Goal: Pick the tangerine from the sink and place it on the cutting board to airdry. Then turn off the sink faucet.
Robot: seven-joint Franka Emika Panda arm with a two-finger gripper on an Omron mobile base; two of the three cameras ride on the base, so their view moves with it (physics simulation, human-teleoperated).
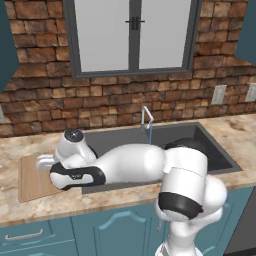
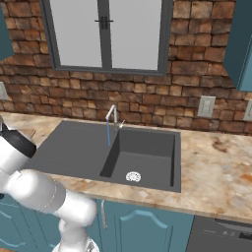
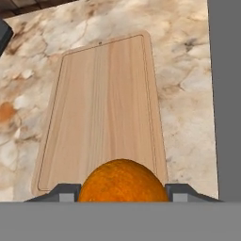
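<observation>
Beige marbled stone countertop (image 1: pixel 235 135) abuts red brick wall (image 1: pixel 45 95); grey-framed window (image 1: pixel 132 35) above; teal cabinet doors (image 1: pixel 115 227) below; white wall outlet (image 2: pixel 205 106).

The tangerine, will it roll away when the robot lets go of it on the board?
It might. The tangerine looks round all over, so it could roll a bit once the jaws open. The cutting board looks flat with only a thin groove near its edge, which probably won't stop it. It sits near one end of the board, so a gentle, low release seems safest.
</observation>
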